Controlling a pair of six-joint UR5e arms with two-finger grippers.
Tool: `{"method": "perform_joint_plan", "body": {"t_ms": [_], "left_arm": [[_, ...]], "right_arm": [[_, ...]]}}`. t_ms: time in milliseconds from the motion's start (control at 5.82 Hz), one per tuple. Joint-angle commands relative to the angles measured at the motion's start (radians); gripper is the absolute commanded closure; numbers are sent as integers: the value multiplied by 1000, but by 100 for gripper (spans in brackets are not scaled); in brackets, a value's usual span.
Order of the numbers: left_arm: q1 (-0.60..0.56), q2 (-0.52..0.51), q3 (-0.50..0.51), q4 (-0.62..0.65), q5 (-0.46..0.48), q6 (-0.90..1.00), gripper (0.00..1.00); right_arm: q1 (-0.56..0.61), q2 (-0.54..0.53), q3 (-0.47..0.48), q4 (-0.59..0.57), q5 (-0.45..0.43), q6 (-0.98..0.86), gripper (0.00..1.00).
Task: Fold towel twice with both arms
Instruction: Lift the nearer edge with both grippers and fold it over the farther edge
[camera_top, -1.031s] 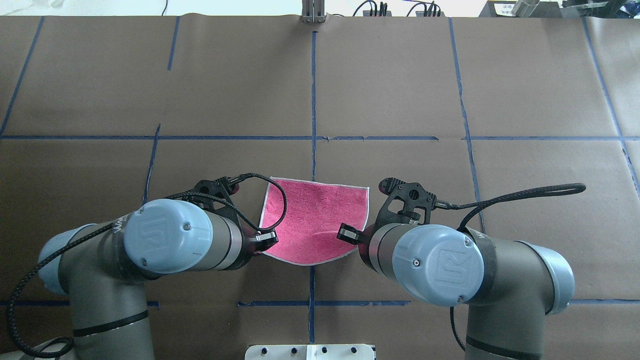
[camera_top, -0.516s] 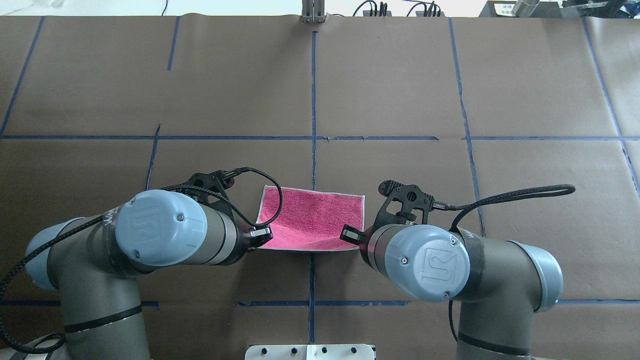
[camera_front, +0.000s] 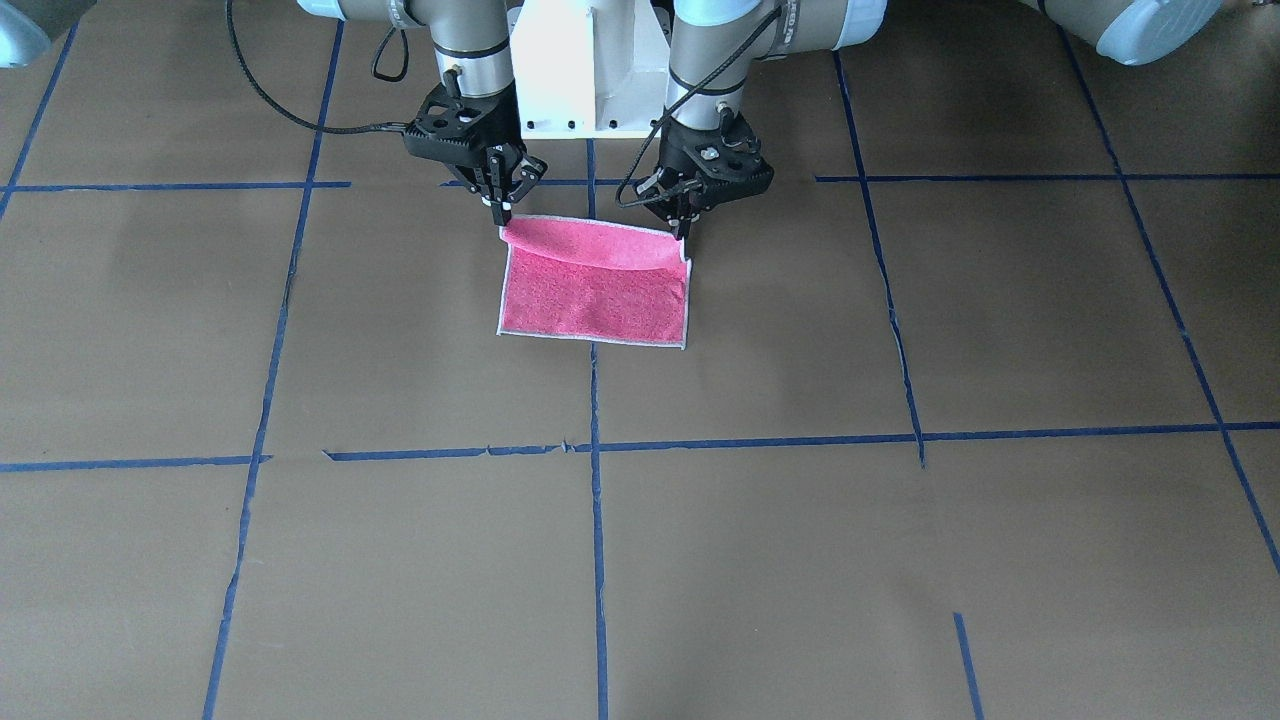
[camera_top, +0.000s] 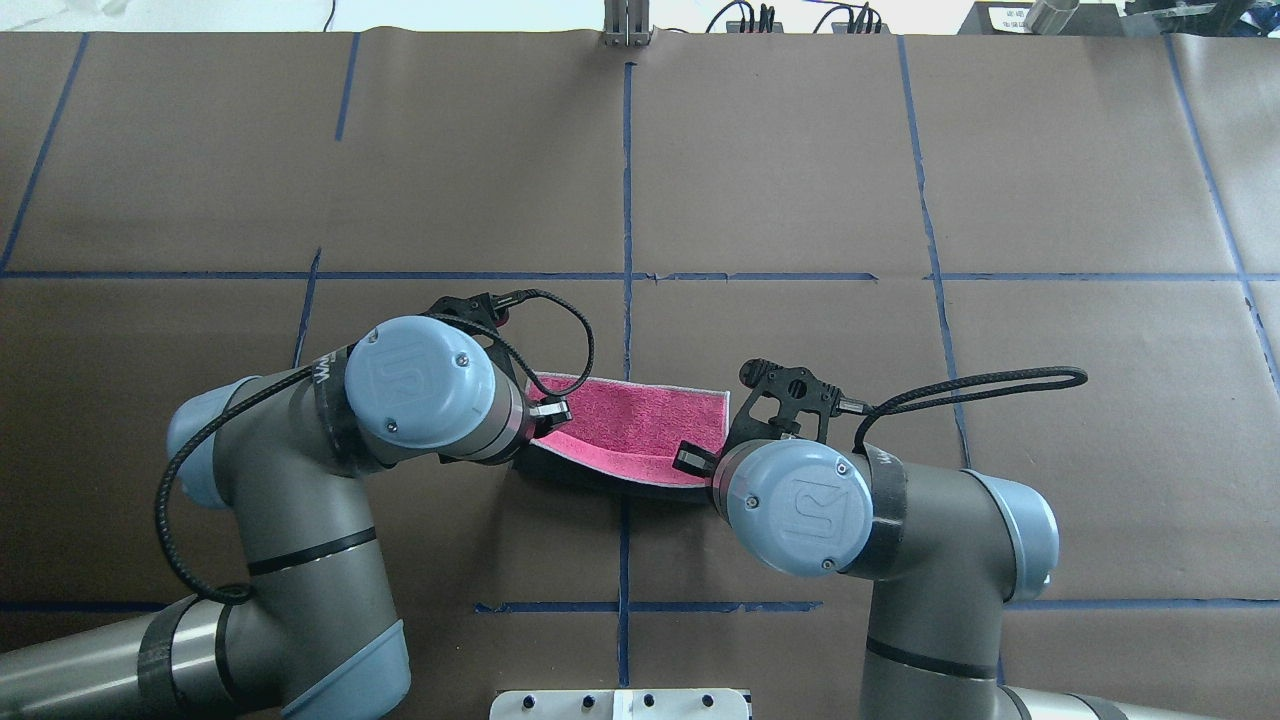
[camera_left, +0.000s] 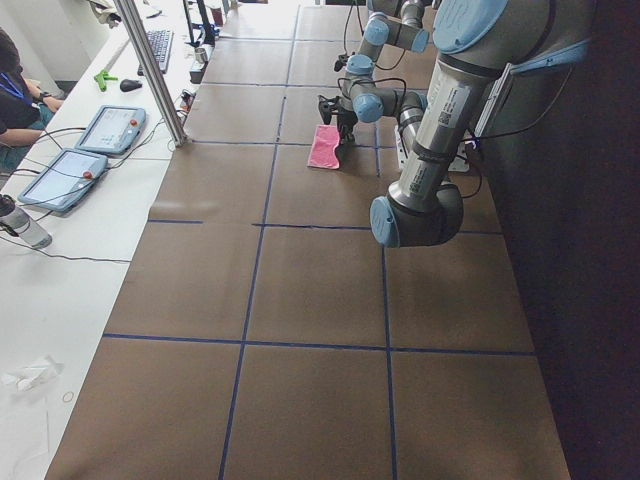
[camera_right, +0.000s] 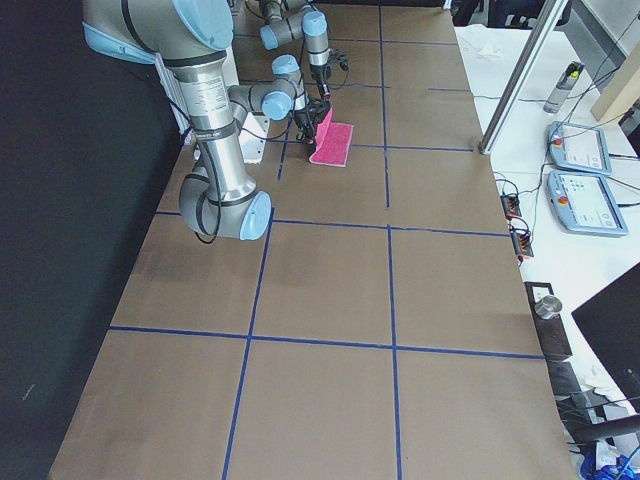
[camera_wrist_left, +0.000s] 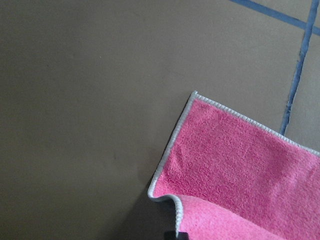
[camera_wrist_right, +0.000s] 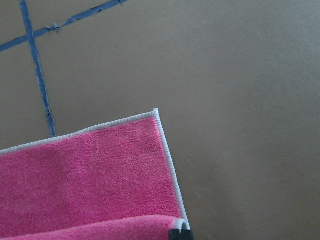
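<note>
Brown paper table (camera_front: 900, 560), taped grid (camera_front: 750, 440). We see left gripper (camera_front: 683, 228) and right gripper (camera_front: 503, 215) each clamped on a raised near corner of the towel (camera_front: 595, 295); its lifted edge runs gripper to gripper, its free edge lies flat straight ahead of both, equally near, so we judge the fold goes forward.

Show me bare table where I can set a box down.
Free: the table beyond the towel, and the squares to either side of it. Crowded: the near strip, where the left end effector and right end effector pinch its corners.
</note>
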Motion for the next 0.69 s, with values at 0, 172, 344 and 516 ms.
{"method": "perform_joint_plan", "body": {"t_ms": [0,172,344,516], "left_arm": [[-30,-61,107,-11,0,28,100],[-41,-69,137,-31,0,50,100],[-58,-86,169,-36,0,55,98],[-87,-109,215,-38,0,92,90]], "right_arm": [[36,20,-89,66,-1,-2,100],[57,21,-135,115,1,-4,100],[81,24,-152,128,1,-28,100],[117,29,-166,128,9,-66,90]]}}
